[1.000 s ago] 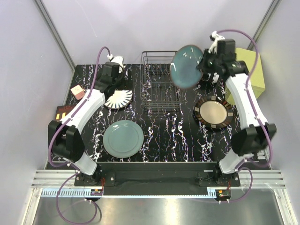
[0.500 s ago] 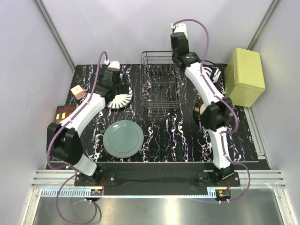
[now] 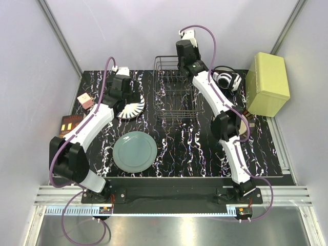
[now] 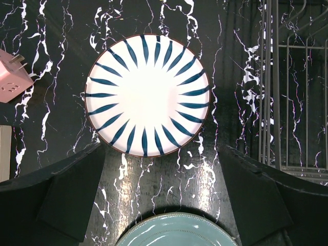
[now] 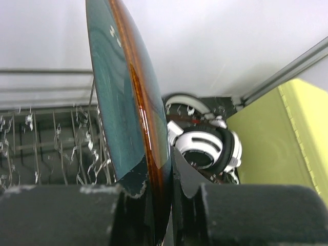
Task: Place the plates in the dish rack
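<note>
My right gripper (image 5: 159, 169) is shut on the brown-rimmed teal plate (image 5: 128, 102) and holds it upright, edge-on, over the back of the dark wire dish rack (image 3: 174, 97). In the top view the gripper (image 3: 184, 64) hides this plate. My left gripper (image 4: 163, 154) is open and empty, hovering just in front of the white plate with dark radial stripes (image 4: 148, 95), which lies flat left of the rack (image 3: 134, 108). The plain teal plate (image 3: 135, 152) lies flat at the front left. The cream plate with the brown striped rim (image 3: 246, 115) is mostly hidden under my right arm.
White headphones (image 3: 228, 79) lie right of the rack, next to the yellow-green box (image 3: 266, 84). A pink block (image 3: 84, 100) and a brown object (image 3: 69, 123) sit at the table's left edge. The rack's wires (image 5: 51, 138) are just left of the held plate.
My right arm swung the teal plate from the rack's right side to over its back and turned it edge-on. The left arm barely moved.
</note>
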Robot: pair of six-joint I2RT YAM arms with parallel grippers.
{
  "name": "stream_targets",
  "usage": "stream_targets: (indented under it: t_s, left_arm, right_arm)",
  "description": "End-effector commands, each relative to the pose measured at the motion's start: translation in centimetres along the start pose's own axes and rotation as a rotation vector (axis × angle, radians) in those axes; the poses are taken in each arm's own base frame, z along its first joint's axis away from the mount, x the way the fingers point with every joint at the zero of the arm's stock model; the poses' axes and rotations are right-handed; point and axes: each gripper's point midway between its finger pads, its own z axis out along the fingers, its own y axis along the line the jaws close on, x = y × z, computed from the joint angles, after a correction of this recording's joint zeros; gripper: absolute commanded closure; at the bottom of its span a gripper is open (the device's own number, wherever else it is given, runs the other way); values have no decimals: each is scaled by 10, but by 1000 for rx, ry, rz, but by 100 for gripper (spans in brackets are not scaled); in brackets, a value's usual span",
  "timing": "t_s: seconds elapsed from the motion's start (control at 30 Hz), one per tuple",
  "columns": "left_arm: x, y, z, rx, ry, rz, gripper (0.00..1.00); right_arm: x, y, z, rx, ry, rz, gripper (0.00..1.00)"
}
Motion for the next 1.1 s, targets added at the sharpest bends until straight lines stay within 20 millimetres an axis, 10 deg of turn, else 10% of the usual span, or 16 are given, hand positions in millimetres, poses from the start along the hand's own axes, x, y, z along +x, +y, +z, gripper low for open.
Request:
stream_targets:
  t_s: [0.0, 0.9, 1.07]
  left_arm:
    - [-18, 1, -5, -11, -71, -35, 1]
    - [-2, 3, 2, -20, -35, -12, 1]
    - [-2, 2, 3, -19, -30, -13, 1]
  right_arm:
    - [-63, -26, -30, -8, -115, 231, 100]
    - [18, 37, 5, 3, 13, 169, 100]
    - [18, 35, 5, 0, 15, 141, 50]
